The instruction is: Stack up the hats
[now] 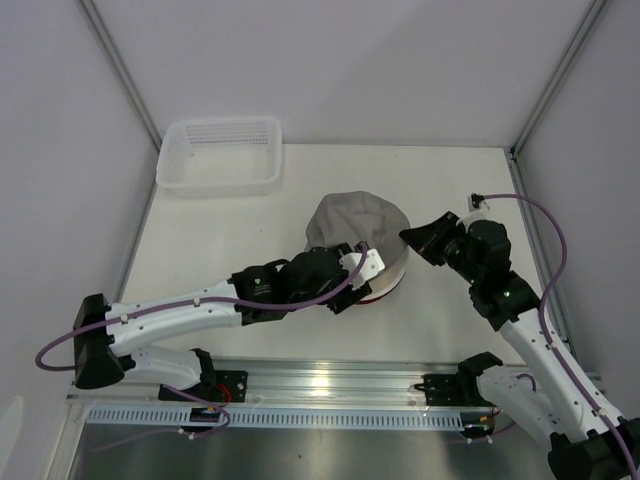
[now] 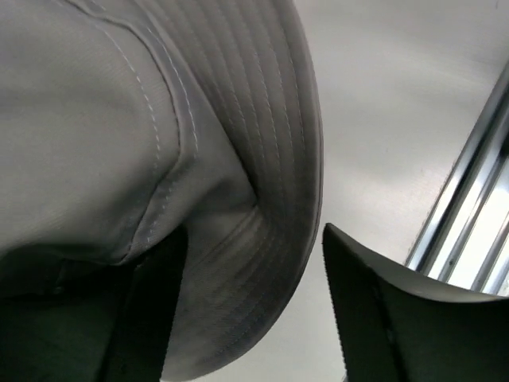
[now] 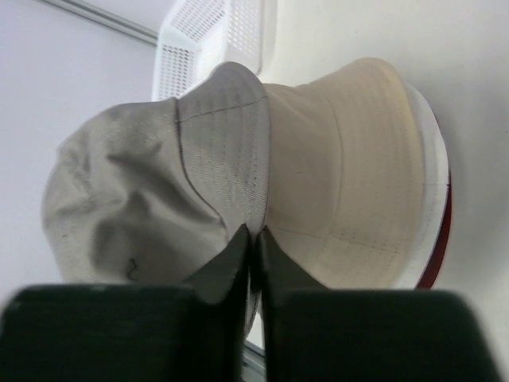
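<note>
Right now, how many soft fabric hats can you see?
4, stacked in one pile: the grey fabric bucket hat on top, the beige hat under it, then the white hat, the dark red hat lowest.

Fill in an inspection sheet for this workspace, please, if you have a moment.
Surface: white table, no marks seen.
Job's things: grey hat sits crumpled atop beige hat, white hat and dark red hat; its brim is folded up on one side.
Clutter: white mesh basket at the far left corner, apart from the stack.
Grippers: left gripper open, grey brim between its fingers; right gripper shut on the grey brim.
Cables: purple cable looped along each arm.
Surroundings: white walls, metal rail at the near edge.
</note>
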Action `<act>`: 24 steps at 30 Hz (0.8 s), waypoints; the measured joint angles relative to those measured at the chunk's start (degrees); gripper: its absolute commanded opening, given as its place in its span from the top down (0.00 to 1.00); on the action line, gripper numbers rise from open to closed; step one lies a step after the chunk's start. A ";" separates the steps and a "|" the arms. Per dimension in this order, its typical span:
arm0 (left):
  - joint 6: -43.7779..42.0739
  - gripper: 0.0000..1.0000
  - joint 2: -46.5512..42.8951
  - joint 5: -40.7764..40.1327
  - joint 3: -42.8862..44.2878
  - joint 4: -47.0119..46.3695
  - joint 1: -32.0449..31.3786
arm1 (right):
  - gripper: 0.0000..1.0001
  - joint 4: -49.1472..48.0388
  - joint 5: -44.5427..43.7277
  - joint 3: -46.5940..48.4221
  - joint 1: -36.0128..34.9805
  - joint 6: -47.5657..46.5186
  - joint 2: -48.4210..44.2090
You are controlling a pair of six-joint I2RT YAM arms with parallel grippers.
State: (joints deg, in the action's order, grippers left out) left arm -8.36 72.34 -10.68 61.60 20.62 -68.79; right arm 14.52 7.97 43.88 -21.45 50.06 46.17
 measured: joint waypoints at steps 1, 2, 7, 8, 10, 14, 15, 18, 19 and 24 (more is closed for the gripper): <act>0.90 0.16 0.00 -0.98 0.00 -0.35 0.00 | 1.00 -0.17 -0.04 -0.02 0.02 0.00 -0.55; 1.92 0.14 -0.04 -1.88 0.00 -0.74 0.02 | 1.00 -0.55 -0.07 -0.11 0.09 0.20 -1.05; 6.54 0.00 -2.67 -3.82 -0.09 -1.27 -0.09 | 1.00 -3.98 0.48 -2.05 0.70 0.44 -1.55; 7.56 0.01 -4.02 -4.33 -0.13 -1.29 -0.09 | 1.00 -4.57 0.59 -2.51 0.94 0.35 -1.36; 9.60 0.00 -7.54 -5.46 -0.42 -1.60 -0.07 | 1.00 -5.84 0.96 -3.30 1.46 0.07 -0.98; 14.56 0.01 -17.42 -8.00 -0.70 -2.45 0.09 | 1.00 -10.71 2.47 -6.58 2.86 -1.25 -0.57; 16.83 0.00 -19.96 -9.18 -0.70 -2.60 0.46 | 1.00 -11.93 2.82 -7.48 3.26 -1.53 -0.44; 28.39 0.01 -26.75 -11.17 -1.44 -1.66 5.55 | 1.00 -15.23 3.50 -9.88 4.09 -2.34 -0.37; 33.03 0.01 -28.96 -11.30 -2.95 -1.79 9.01 | 1.00 -16.79 3.56 -10.88 4.11 -2.56 -0.57; 53.83 0.09 -37.68 -8.92 -19.52 -5.20 24.17 | 1.00 -23.28 3.43 -16.35 4.17 -2.78 -2.47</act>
State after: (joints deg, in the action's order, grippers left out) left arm 45.47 34.65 -19.59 42.09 15.42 -44.62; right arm -8.75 11.40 27.53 -17.28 47.29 43.70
